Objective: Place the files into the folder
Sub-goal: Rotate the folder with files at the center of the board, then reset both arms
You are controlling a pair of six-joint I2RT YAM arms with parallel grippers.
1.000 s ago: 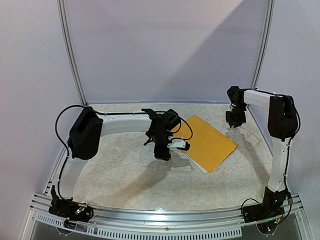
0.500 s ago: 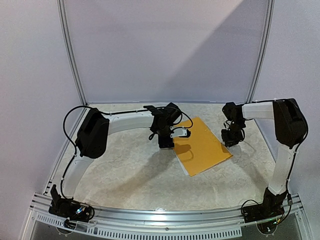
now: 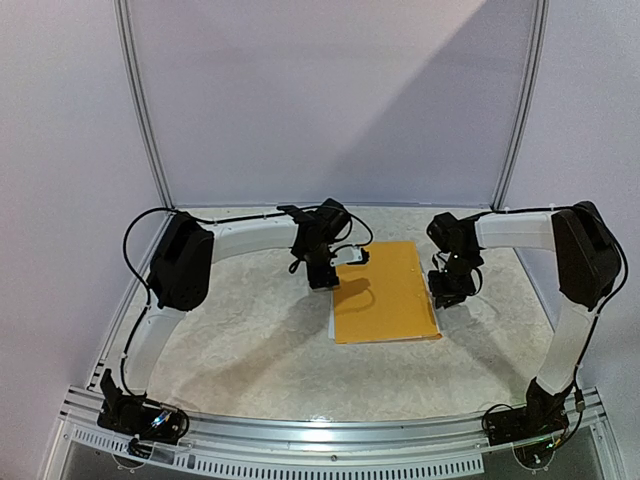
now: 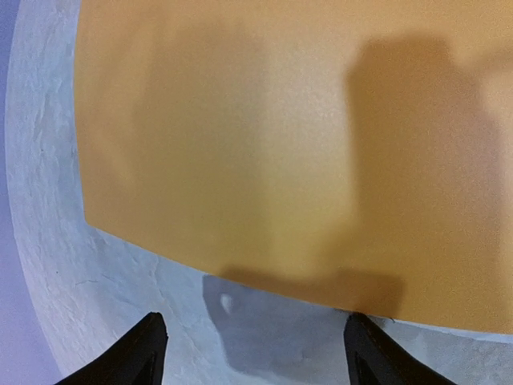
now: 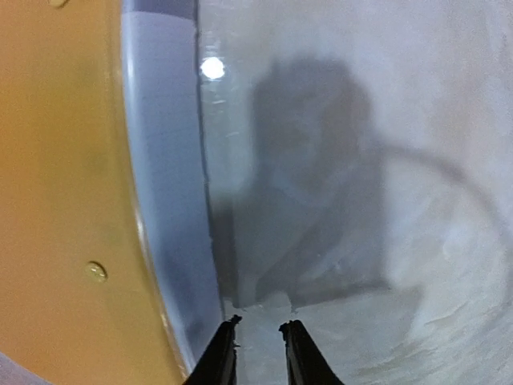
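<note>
The orange-yellow folder lies shut and flat in the middle of the table, its long sides running front to back. A thin white edge shows along its left side; I cannot tell whether this is the files, which are otherwise hidden. My left gripper hovers at the folder's far left corner, open and empty, its fingertips over bare table just short of the folder's edge. My right gripper sits low by the folder's right side. Its jaws stand narrowly open and empty, beside the white spine strip.
The table is a pale mottled surface with a raised metal rim at the near edge and white walls behind. Two small rivets dot the folder near its spine.
The folder has turned from a diagonal lie to square-on and slid left. The right arm swung in to its right edge. The left gripper drew back toward the far corner.
</note>
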